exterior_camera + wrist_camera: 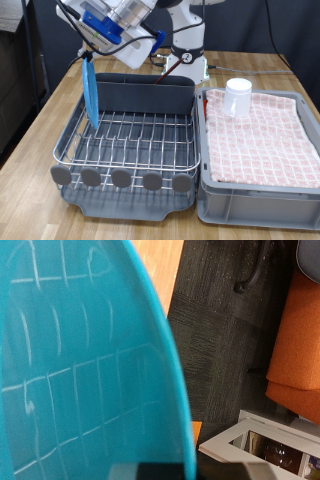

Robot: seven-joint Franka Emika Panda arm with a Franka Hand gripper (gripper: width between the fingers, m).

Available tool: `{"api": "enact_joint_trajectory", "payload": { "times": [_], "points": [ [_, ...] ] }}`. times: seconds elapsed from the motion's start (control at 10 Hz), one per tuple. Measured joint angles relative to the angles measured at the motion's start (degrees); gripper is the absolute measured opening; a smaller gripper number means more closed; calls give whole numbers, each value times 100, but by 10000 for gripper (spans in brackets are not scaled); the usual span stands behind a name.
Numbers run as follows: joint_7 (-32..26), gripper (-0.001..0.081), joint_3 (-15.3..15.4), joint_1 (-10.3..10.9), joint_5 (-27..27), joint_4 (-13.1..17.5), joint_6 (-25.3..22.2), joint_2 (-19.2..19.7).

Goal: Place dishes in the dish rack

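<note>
Exterior view: a rectangular silver wire dish rack [128,140] on a dark grey plastic tray stands on a light wooden tabletop [40,125], with a tall grey back compartment [145,92] along its far side and a row of round grey tabs [122,179] along its near edge. A round flat light-blue plate [90,90] stands on edge, nearly upright, at the rack's corner towards the exterior view's left, its lower rim down among the wires just beside the back compartment. The white-and-blue two-finger gripper [92,52] of the arm sits directly above the plate at its upper rim; its fingers are clamped on that rim.

To the exterior view's right, touching or just beside the rack, sits a grey plastic bin [205,190] lined with red-and-white checked cloth [262,140]. A small white cylindrical mug [237,97] stands upside down on the cloth at the bin's far end, well apart from the gripper. Whether its handle faces away cannot be told. The reddish-brown wooden spoon's handle sticks up out of the back compartment.

Wrist view: the light-blue plate [80,370] fills most of the picture, its surface reflecting the rack's wires as pale lines. Past its curved rim appear dark floor [225,350], a strip of wood and an orange object [300,340].
</note>
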Motion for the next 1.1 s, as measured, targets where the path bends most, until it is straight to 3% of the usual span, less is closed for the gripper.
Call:
{"api": "enact_joint_trajectory", "payload": {
  "times": [0.3,1.1],
  "points": [
    [111,18,-101,-4,-189,-167,336,54],
    [795,18,-153,-4,-174,-180,773,510]
  ]
}}
